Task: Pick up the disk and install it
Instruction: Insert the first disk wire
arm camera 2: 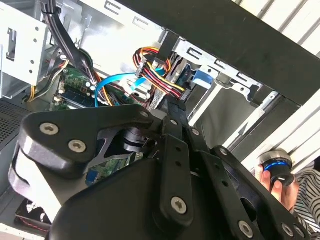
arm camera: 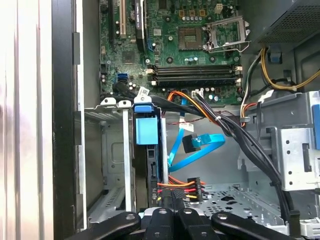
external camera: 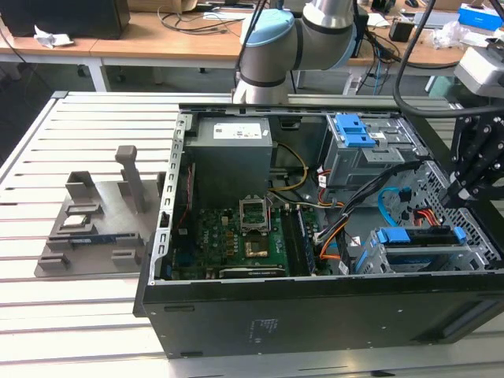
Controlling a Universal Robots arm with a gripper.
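The disk [external camera: 417, 236] sits on edge in the lower drive cage [external camera: 472, 256] of the open computer case, at the exterior view's right, with its blue rails showing along the top. In the first wrist view the disk [arm camera: 151, 170] stands in its slot with a blue tab [arm camera: 146, 131] at its end. My black gripper [external camera: 458, 197] hangs just above the cage's outer end, shut, with nothing between its tips. Its dark linkage [arm camera: 172, 220] sits right over the disk's connector end. In the second wrist view the gripper [arm camera 2: 170, 107] points into the case.
A red-yellow-black power plug [arm camera: 192, 187] and a blue data cable [arm camera: 200, 150] lie beside the disk. A thick black cable bundle [arm camera: 250, 145] crosses toward the upper drive bay [external camera: 354, 130]. A grey fixture [external camera: 94, 236] stands at the exterior view's left. A hand [arm camera 2: 277, 175] holds a blue-ringed knob.
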